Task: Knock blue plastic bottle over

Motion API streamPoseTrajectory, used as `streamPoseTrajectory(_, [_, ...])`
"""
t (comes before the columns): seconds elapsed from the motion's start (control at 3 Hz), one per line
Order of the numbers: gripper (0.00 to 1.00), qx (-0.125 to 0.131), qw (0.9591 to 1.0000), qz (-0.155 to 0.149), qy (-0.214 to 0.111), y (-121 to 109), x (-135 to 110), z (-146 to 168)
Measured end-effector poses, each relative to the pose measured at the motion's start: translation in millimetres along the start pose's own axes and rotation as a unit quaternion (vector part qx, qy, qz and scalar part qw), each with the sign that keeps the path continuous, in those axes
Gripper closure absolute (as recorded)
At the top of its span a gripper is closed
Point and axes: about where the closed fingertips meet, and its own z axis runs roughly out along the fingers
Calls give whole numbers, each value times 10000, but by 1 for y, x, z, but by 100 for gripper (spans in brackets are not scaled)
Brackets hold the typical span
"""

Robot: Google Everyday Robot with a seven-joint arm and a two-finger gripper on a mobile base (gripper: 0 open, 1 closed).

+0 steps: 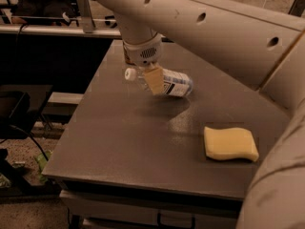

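The blue plastic bottle point(175, 84) is clear with a white cap and a white-and-dark label. It is on its side just above the grey table point(128, 142), cap pointing left. My gripper point(153, 80) hangs down from the white arm just in front of the bottle's neck end, low over the table and overlapping the bottle. The copper-brown can is almost fully hidden behind my wrist; only a brown sliver point(126, 57) shows.
A yellow sponge point(230, 143) lies on the table at the right front. The table's left edge drops to the floor, where a black chair point(14, 109) stands. A metal rail and post point(85, 11) run behind the table.
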Motion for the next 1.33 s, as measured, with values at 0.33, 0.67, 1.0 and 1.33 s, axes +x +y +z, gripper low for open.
streamPoseTrajectory(0.33, [14, -41, 9997, -224, 106, 7, -4, 4])
streamPoseTrajectory(0.67, [0, -87, 9990, -421, 95, 15, -9, 6])
streamPoseTrajectory(1.0, [0, -297, 9983, -460, -222, 37, -20, 17])
streamPoseTrajectory(1.33, [0, -297, 9983, -460, -222, 37, -20, 17])
